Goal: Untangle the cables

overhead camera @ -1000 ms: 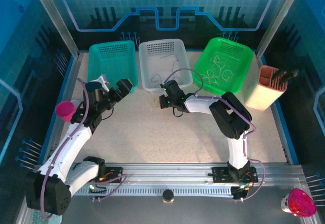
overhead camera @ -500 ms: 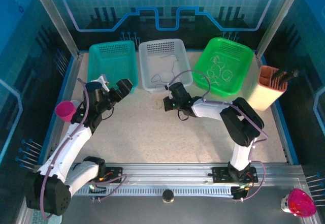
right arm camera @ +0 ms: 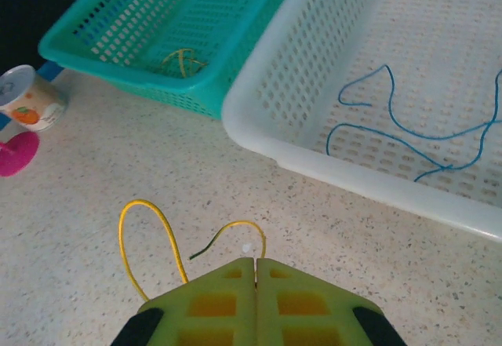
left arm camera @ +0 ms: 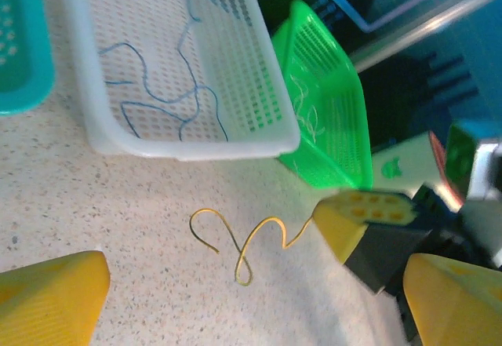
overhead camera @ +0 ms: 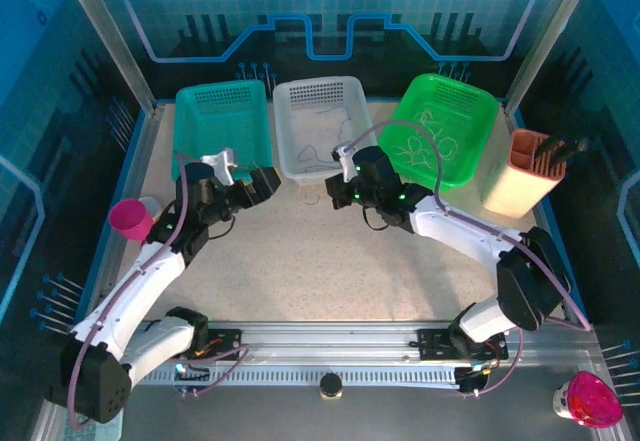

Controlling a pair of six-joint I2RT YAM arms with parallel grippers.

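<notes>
Right gripper (right arm camera: pixel 256 261): yellow pads pressed together, pinching one end of a thin yellow wire (right arm camera: pixel 143 202) that hangs in loose loops above the speckled tabletop (right arm camera: pixel 94 283). Left gripper (left arm camera: pixel 255 303): jaws spread wide either side of those loops, holding nothing. Beyond: a white perforated plastic basket (right arm camera: pixel 267 56) containing a thin blue wire (right arm camera: pixel 391 99), with a green mesh basket (left arm camera: pixel 329 103) holding whitish wires (left arm camera: pixel 304 114) beside it.

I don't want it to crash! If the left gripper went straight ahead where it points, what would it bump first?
Most likely the yellow cable curled above the table, right ahead of the open left gripper. The shut right gripper pinches its far end. Depth is unclear.
</notes>
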